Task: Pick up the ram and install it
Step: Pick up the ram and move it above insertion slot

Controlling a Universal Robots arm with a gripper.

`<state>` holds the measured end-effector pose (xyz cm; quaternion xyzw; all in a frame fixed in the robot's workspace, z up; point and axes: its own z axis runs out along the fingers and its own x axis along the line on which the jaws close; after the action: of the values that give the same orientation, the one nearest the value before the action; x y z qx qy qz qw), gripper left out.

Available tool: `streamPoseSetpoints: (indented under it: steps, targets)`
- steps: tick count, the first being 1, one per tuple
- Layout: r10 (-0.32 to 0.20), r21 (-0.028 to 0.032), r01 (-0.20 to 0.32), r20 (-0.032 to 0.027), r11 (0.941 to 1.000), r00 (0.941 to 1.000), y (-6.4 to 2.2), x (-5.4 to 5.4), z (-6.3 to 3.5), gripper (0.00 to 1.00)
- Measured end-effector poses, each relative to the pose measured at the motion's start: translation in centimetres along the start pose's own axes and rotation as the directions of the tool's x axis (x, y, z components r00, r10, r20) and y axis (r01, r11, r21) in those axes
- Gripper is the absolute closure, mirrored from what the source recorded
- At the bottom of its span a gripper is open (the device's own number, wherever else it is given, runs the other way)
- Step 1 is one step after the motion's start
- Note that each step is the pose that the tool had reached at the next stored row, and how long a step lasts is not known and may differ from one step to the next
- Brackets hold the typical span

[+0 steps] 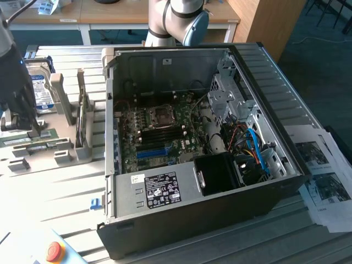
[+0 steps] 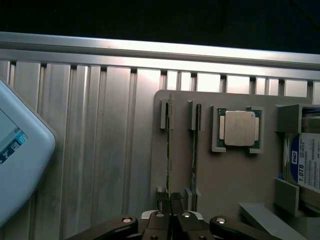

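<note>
So far nothing is installed: the ram (image 2: 169, 145) is held on edge just above its tray (image 2: 235, 185) at the exterior view's left, well apart from the open case (image 1: 165, 63). The claw (image 2: 171, 207) is closed, seemingly pinched on the ram's end.

Second stick (image 2: 196, 150) stands just beside the tool (image 2: 170, 198) and the ram (image 2: 169, 145); opposite, bare desk (image 2: 100, 150) reaches the white pendant (image 2: 20, 150).
</note>
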<state>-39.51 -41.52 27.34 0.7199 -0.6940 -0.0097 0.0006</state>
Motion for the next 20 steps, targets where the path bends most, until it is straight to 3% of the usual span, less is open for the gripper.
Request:
streamPoseSetpoints:
  steps: [20]
  targets:
    - [0.0,0.0001,0.0,0.0,1.0,1.0,0.04,0.0,-3.17,0.88]
